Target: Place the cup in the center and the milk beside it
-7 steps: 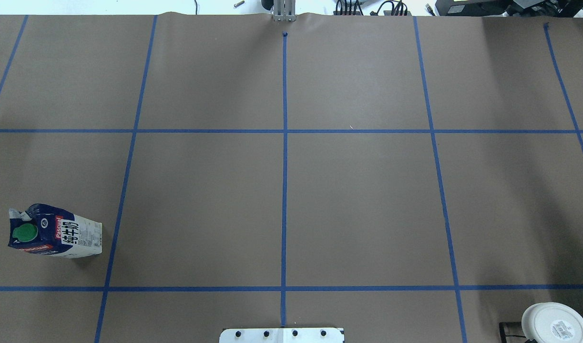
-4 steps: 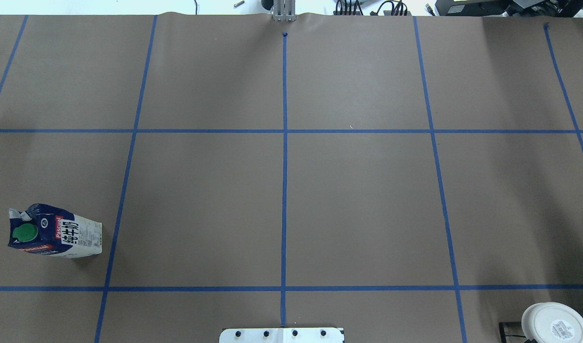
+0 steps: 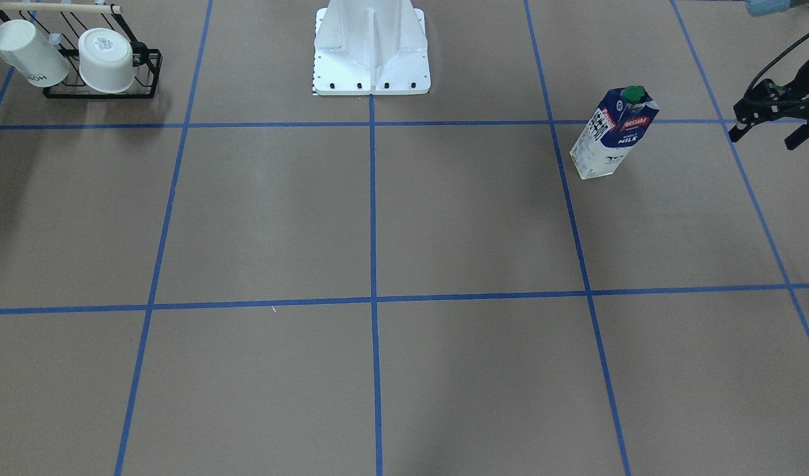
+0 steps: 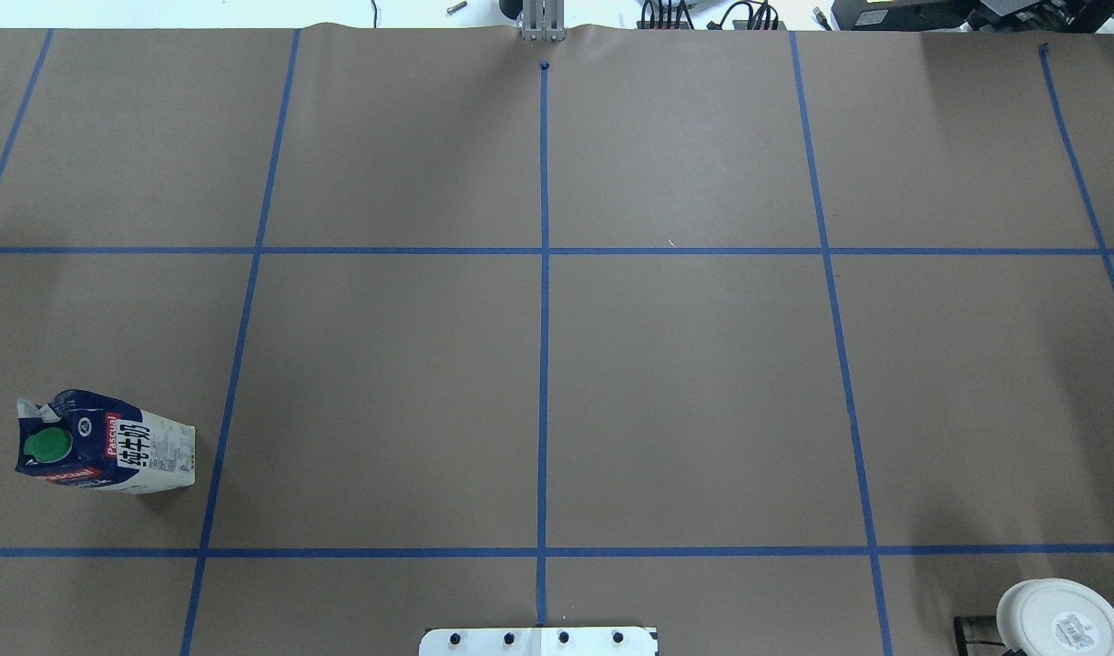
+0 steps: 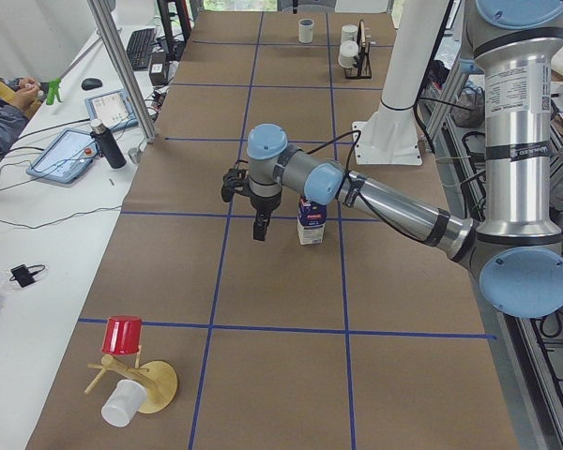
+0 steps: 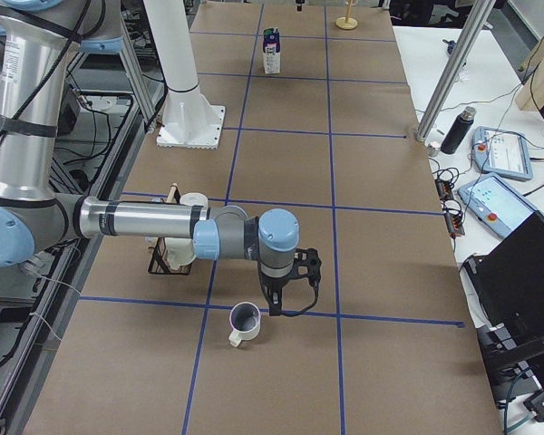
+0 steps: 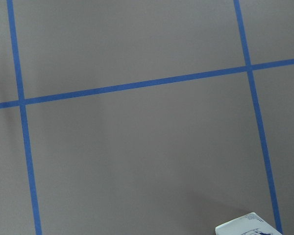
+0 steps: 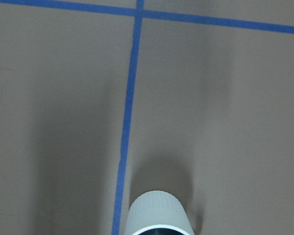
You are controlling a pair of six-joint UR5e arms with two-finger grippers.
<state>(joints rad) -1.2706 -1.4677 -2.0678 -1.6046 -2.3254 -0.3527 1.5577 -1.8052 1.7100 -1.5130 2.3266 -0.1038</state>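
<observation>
left gripper (image 3: pixel 761 139): jaws spread wide, empty, near the milk (image 3: pixel 612 135), which stands upright on the surface (image 3: pixel 444 218) at robot's left side. right gripper (image 6: pixel 295 297): jaws spread wide; it hangs just beside the cup (image 6: pixel 245 322), upright, at robot's right end.

Overhead view gives you no visible change: milk (image 4: pixel 106 453) keeps same spot, same pose.

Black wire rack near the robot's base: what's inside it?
Two white mugs lie tipped in the rack: the lettered mug and the mug showing its labelled base. Whether the mugs hold anything cannot be seen, because their insides are hidden.
</observation>
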